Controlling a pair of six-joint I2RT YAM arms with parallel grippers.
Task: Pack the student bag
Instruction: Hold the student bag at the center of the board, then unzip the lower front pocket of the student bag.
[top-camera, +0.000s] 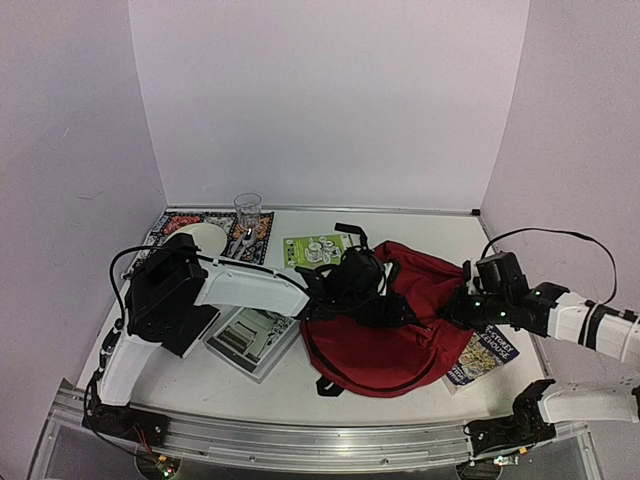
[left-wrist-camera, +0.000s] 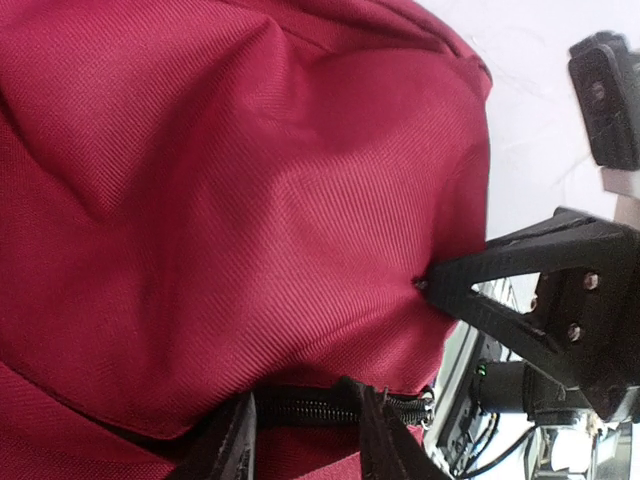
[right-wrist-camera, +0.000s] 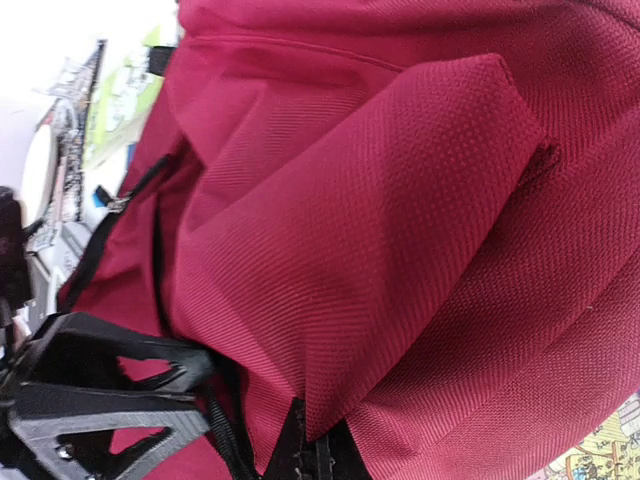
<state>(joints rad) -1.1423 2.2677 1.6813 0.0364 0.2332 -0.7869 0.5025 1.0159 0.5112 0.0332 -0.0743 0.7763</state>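
Dark-red fabric of the student bag (top-camera: 380, 340) at centre frame is pinched narrowly by right gripper (right-wrist-camera: 310, 450).

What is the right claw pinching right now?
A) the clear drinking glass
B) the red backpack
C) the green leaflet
B: the right claw is closed on a fold of the red backpack.

The black-and-white left arm (top-camera: 250, 288) is stretched toward 3 o'clock, and the black two-finger left gripper (top-camera: 388, 310) is open over the dark-red fabric backpack (top-camera: 400, 345). The right arm (top-camera: 570, 320) is reached toward 9 o'clock, with the right gripper (top-camera: 453, 308) pinched on the same fabric.
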